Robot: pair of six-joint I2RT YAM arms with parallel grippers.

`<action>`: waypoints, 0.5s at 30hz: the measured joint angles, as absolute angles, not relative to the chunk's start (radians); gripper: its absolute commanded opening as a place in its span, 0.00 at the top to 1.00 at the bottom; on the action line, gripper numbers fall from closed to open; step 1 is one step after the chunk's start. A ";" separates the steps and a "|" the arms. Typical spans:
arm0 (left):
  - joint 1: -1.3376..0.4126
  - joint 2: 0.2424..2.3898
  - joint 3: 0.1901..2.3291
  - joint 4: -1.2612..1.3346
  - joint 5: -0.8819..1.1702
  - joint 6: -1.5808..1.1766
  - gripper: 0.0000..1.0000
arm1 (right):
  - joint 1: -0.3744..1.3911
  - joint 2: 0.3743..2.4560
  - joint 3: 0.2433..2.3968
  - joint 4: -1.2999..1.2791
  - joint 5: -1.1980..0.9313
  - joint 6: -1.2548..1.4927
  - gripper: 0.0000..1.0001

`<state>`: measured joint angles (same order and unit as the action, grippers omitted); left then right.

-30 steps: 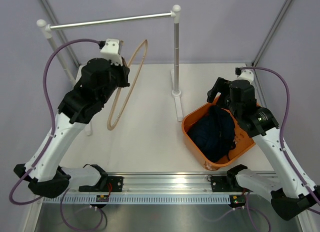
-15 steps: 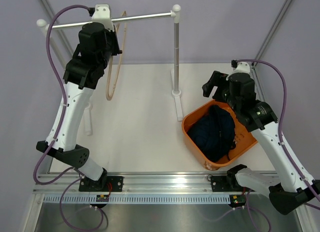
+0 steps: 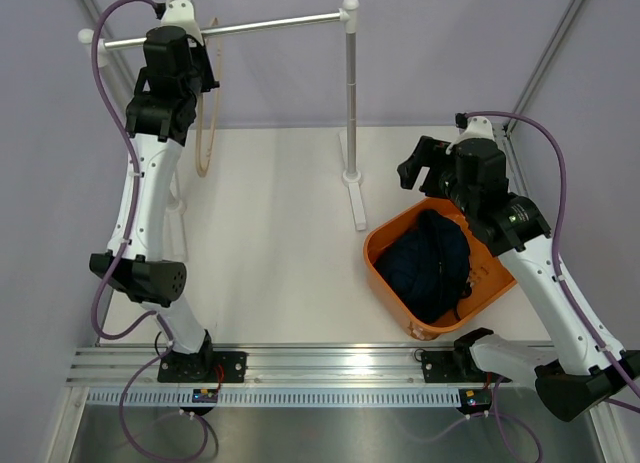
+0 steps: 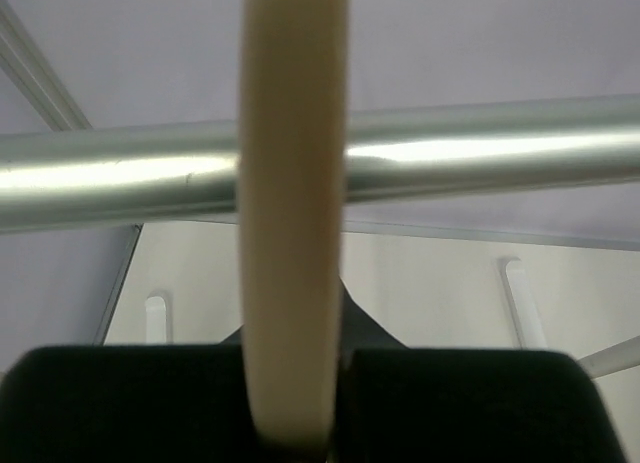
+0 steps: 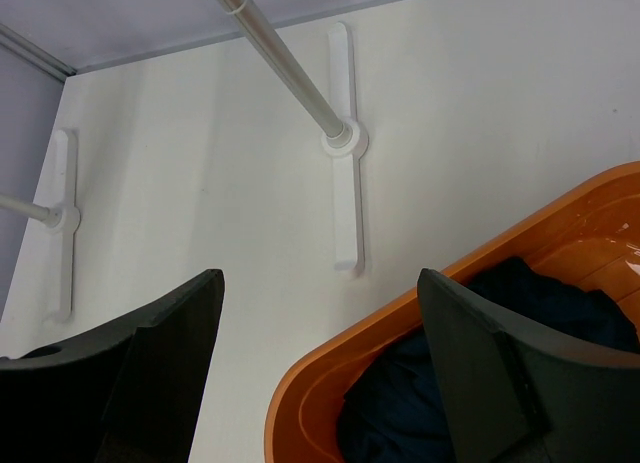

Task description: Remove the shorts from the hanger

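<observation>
the dark navy soft fabric shorts (image 3: 428,265) lie bunched in a heap inside the orange plastic bin (image 3: 369,253), which sits on the right side of the white table (image 3: 280,243). they are off the hanger and well apart from it. the light tan wooden hanger (image 4: 292,233) is up at the far left, and its thin loop hangs down below the silver metal rail (image 3: 270,25), close to the rail's left end. in the left wrist view the wood strip crosses in front of the rail; whether the two touch i cannot tell. the left gripper (image 4: 297,403) is clamped on the hanger, with a black finger pressed against each side of the wood, and the left arm reaches high and far toward the rail. the right gripper (image 5: 320,283) hangs above the far left rim of the bin with its fingers spread wide apart. through the gap between them show the table and the white foot (image 5: 345,203) of the rail's right upright post (image 3: 350,93). a part of the shorts shows beside its right finger.
</observation>
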<state>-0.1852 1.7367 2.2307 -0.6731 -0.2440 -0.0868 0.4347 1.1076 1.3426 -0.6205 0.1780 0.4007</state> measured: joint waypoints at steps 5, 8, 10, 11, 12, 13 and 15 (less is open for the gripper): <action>-0.157 1.771 2.230 -0.671 -0.215 -0.091 0.99 | 0.435 1.108 1.344 -0.614 0.164 0.400 0.13; -0.154 1.774 2.204 -0.664 -0.205 -0.099 0.99 | 0.435 1.108 1.344 -0.613 0.161 0.400 0.13; -0.154 1.774 2.181 -0.641 -0.198 -0.105 0.99 | 0.435 1.108 1.344 -0.613 0.157 0.400 0.13; -0.154 1.774 2.171 -0.624 -0.195 -0.106 0.98 | 0.435 1.108 1.344 -0.613 0.155 0.400 0.13; -0.154 1.771 2.160 -0.610 -0.191 -0.108 0.97 | 0.435 1.108 1.344 -0.613 0.154 0.400 0.13; -0.155 1.766 2.149 -0.598 -0.186 -0.110 0.96 | 0.435 1.108 1.344 -0.613 0.153 0.400 0.13; -0.155 1.757 2.131 -0.583 -0.182 -0.113 0.95 | 0.435 1.108 1.344 -0.613 0.150 0.400 0.13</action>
<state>-0.1547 1.7565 2.1315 -0.5835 -0.1818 -0.1131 0.4347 1.1080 1.3441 -0.6128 0.1497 0.4000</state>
